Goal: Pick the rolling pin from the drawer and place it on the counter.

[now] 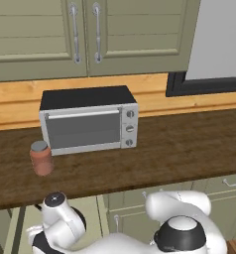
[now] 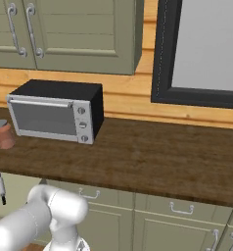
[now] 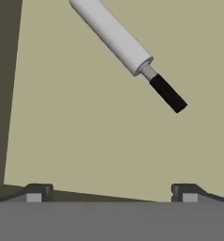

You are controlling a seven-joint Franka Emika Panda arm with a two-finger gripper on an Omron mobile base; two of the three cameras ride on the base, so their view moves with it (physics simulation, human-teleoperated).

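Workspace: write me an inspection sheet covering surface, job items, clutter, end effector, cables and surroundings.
Surface: dark wood counter, bare to the right of the toaster oven.
Job items: rolling pin lies diagonally on the pale drawer floor, ungrasped; one black handle shows in the hand view.
Clutter: toaster oven on the counter, door shut; jar at its front left.
End effector: open, fingertips wide apart above the drawer floor, short of the pin.
Cables: nothing seen.
Surroundings: green wall cabinets above, drawers under the counter, dark-framed panel on the wall.
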